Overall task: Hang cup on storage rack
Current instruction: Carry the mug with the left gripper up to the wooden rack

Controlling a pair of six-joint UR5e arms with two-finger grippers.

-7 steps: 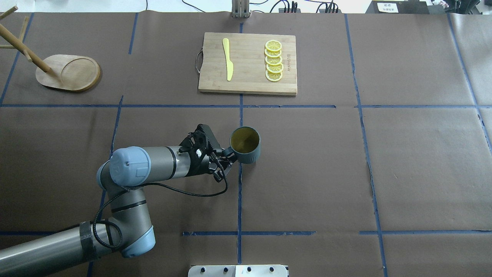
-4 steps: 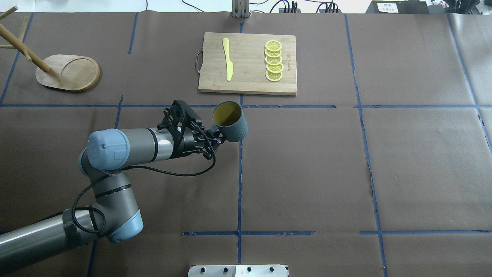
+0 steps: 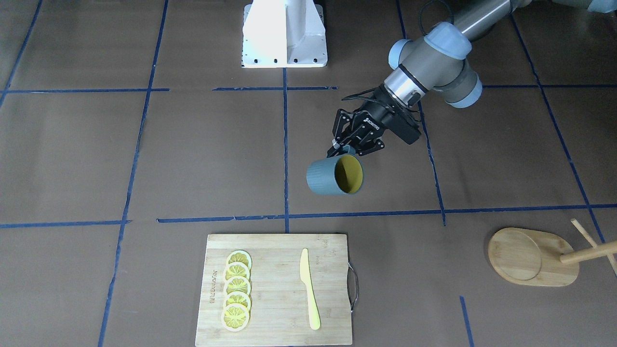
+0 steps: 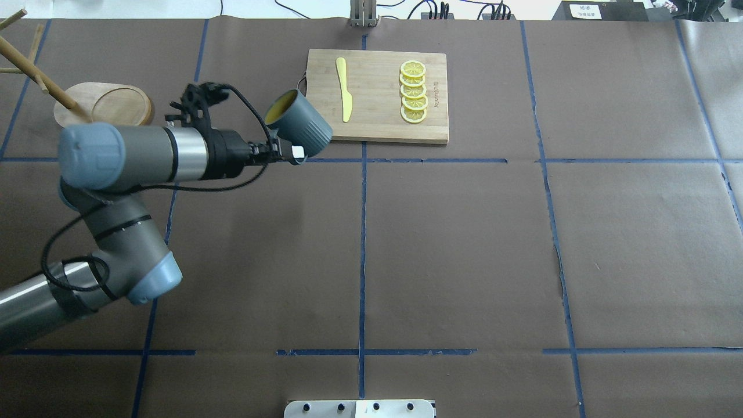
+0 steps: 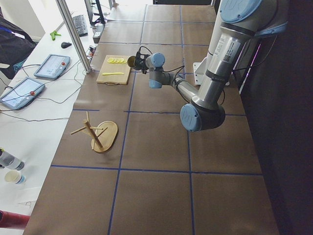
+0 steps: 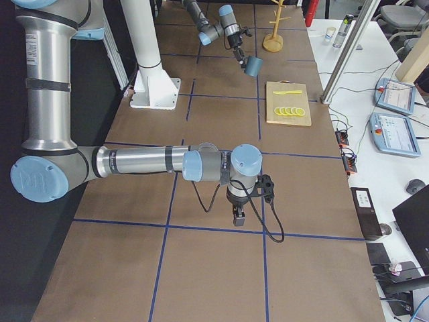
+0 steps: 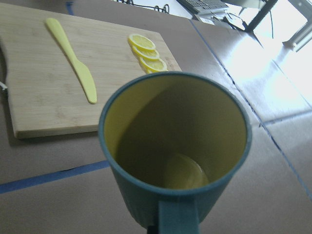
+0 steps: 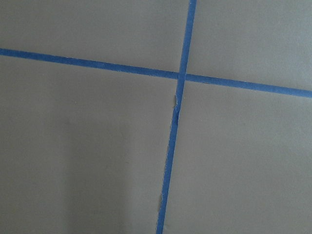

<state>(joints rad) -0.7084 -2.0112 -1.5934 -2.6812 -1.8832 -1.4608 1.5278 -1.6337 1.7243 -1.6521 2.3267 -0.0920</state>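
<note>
The dark grey-blue cup, yellowish inside, hangs in the air by its handle, tilted with its mouth towards the far left. My left gripper is shut on the handle, near the cutting board's near left corner. In the front-facing view the gripper holds the cup above the table. The cup fills the left wrist view. The wooden storage rack stands at the far left, its base partly behind my arm, and also shows in the front-facing view. My right gripper hangs low over the table; I cannot tell whether it is open or shut.
A bamboo cutting board at the far middle carries a yellow knife and several lemon slices. Brown paper with blue tape lines covers the table. The white robot base is at the near edge.
My left arm has lifted the cup off the table and carried it away from the robot and leftward, towards the rack. The cup has tilted onto its side.
</note>
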